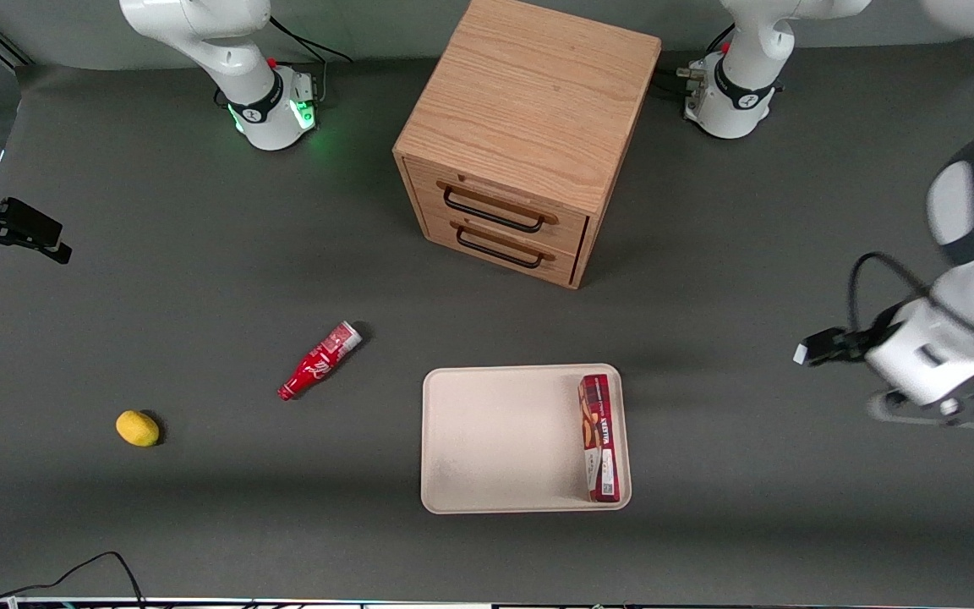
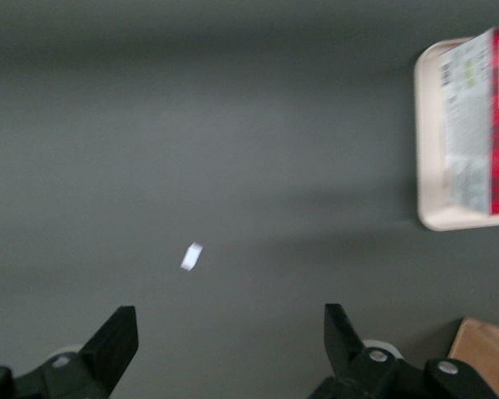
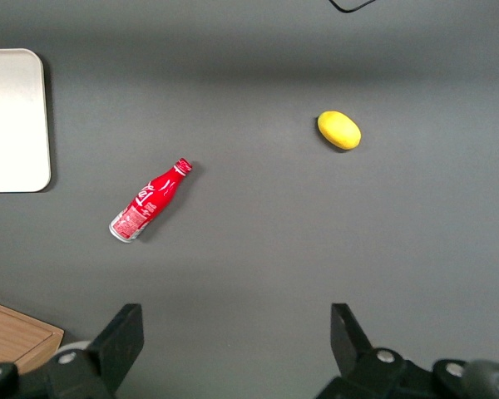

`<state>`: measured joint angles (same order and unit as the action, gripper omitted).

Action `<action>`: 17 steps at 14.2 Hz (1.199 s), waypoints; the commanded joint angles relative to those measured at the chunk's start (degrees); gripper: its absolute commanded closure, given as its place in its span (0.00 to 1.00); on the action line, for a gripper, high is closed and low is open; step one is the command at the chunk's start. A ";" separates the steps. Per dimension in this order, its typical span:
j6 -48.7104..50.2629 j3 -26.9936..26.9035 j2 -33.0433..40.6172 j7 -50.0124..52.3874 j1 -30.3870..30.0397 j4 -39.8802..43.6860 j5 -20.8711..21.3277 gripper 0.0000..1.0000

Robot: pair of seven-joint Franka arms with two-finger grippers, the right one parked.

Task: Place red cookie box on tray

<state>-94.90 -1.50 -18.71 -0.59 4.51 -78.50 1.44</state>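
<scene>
claw (image 2: 224,349): fingers spread wide, holding nothing, over bare table (image 1: 749,474) toward the working arm's end, well apart from tray (image 1: 495,440) | red cookie box (image 1: 599,438): in tray, along the rim nearest working arm | risk: box tight to rim; a bump could tip it out

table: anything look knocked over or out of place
The red bottle lies on its side on the table instead of standing. The red cookie box sits in the tray, tight against one rim. The gripper hangs open above bare table.
</scene>
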 commanded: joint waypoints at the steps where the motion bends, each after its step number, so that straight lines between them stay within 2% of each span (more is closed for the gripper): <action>1: 2.50 0.79 9.03 -2.91 -3.36 -8.17 1.89 0.00; 4: 6.90 0.88 11.77 -5.47 -6.44 -7.12 2.07 0.00; 8: 15.96 0.36 11.77 -5.65 -5.40 -0.88 1.98 0.00; 11: 15.88 -6.74 11.24 -5.56 0.92 -0.87 1.29 0.00; 17: 15.27 -7.29 11.24 -5.65 1.03 -1.40 -1.70 0.00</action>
<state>-80.23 -7.58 -7.23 -5.58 4.65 -80.56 1.01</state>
